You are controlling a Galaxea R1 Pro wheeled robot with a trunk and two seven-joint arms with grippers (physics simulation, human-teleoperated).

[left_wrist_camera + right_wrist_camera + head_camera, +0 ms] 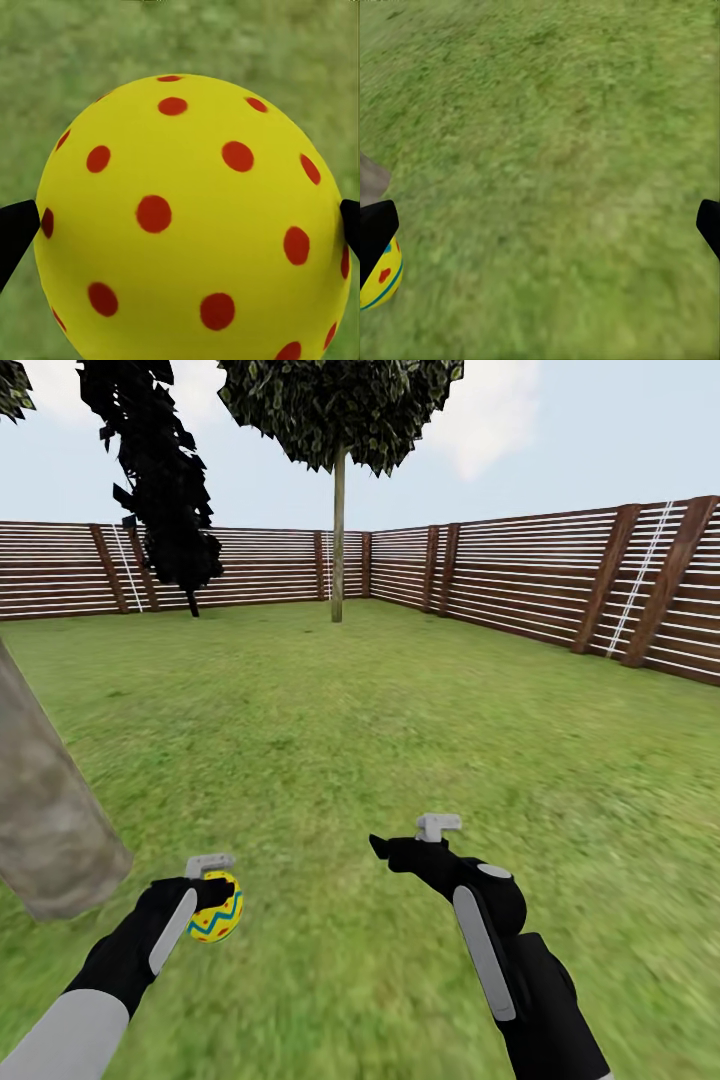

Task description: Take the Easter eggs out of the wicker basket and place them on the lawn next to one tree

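One Easter egg (217, 909) pinched in left tool (213, 895) beside tree (45, 830), unplaced; right tool (408, 844) spread, empty.

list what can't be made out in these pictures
- Thick mottled grey-brown trunk, head view: its crown is cut off by the picture's edge.
- Yellow red-dotted egg, left wrist view: its lower end is cut off by the edge.
- Right gripper, head view: finger gap too small; right wrist view shows fingertips apart.

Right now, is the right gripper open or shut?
Open: the right gripper has its fingertips wide apart with only lawn between them.
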